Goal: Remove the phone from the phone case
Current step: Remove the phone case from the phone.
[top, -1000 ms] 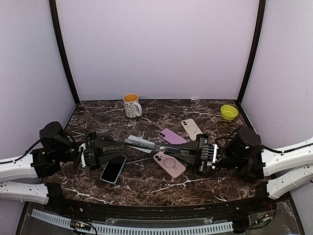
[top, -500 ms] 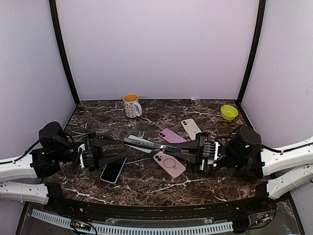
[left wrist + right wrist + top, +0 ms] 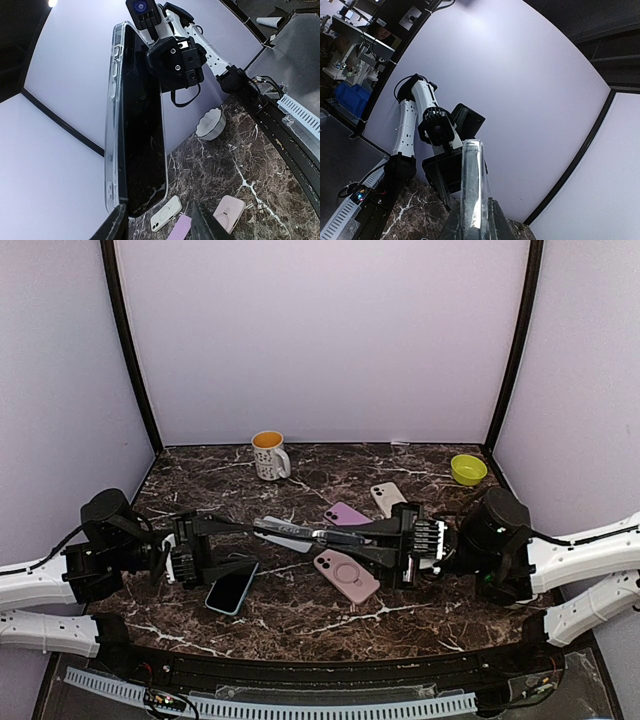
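Nearest to the arms' bases, a dark loose phone (image 3: 232,586) and a pink case (image 3: 347,576) lie flat on the table (image 3: 300,625), at about seven and five o'clock from the held piece.

Just behind them, over the middle of the table, the clear phone case (image 3: 300,531) with the phone (image 3: 145,140) inside it seems lifted in the air. It lies lengthwise from nine to three o'clock between the two hands. The left hand (image 3: 245,543) is spread around its end: one finger is close to the back of the case, and the other stands apart from the screen, so it pinches nothing. The right hand (image 3: 345,538) is pressed together on the opposite end and pinches the phone case with the phone in it.

I judge the phone stiff, rather heavy for its size, and its glass fragile. The case looks thin, smooth and a little bendable, so probably slippery. With one end pinched, the free end pulls down like a lever. A good hold would be the soft lip of the case at a corner, to peel it back, while the other hand holds the phone by its long edges.

Farther, at one o'clock, lie a purple case (image 3: 350,512) and a beige case (image 3: 390,498). By the back wall stand a mug (image 3: 268,454) at eleven o'clock and a green bowl (image 3: 468,469) at two.
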{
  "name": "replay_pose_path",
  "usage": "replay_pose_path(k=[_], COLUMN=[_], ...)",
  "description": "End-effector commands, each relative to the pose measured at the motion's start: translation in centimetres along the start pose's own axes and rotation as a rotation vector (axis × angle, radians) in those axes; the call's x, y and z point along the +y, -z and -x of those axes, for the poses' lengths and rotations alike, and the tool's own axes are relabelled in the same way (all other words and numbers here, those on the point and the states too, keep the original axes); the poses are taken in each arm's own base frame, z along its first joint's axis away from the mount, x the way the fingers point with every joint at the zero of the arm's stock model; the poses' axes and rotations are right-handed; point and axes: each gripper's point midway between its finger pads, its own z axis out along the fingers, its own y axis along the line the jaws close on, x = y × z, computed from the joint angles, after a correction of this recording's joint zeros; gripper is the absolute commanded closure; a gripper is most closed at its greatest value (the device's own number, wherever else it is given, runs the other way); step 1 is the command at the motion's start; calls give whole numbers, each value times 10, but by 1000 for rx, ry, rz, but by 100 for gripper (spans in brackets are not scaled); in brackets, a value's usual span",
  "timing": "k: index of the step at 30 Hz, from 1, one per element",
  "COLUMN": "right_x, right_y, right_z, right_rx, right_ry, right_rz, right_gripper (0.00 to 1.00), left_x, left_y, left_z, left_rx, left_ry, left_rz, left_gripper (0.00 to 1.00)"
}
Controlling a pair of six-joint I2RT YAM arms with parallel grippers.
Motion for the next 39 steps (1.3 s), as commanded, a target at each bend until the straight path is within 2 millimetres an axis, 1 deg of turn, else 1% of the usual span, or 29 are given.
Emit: replay_pose_path(k=[1,6,21,27,30,31,36,39], right_x=[33,39,57,62,62,62,54,49], right_y=[-7,-8,-15,-17,-15,-14,-2,7], right_z=[42,41,32,28,23,20,0,-13], right_rx=[-171,-163,-136,-119,-85,-65,53,106], right_ry=[-55,-78,-165,-188,-174,-165,-123,-112], right_rz=[197,232,350,385,379,375,328,305], right_gripper=[100,100,100,100,100,100,100,100], left_x=[4,10,18,25,32,35,39,38], left_y=[-3,-2,-1,1,3,5,9,10], left_z=[-15,-16,-18,-21,-23,-23,-20,-15], left_rx=[60,69,79,97,113,120,109,91], left_ry=[9,7,9,5,-4,-7,-11,-15], left_rz=[31,66,116,160,195,209,223,216], left_gripper=[53,49,41,34,28,24,13,12])
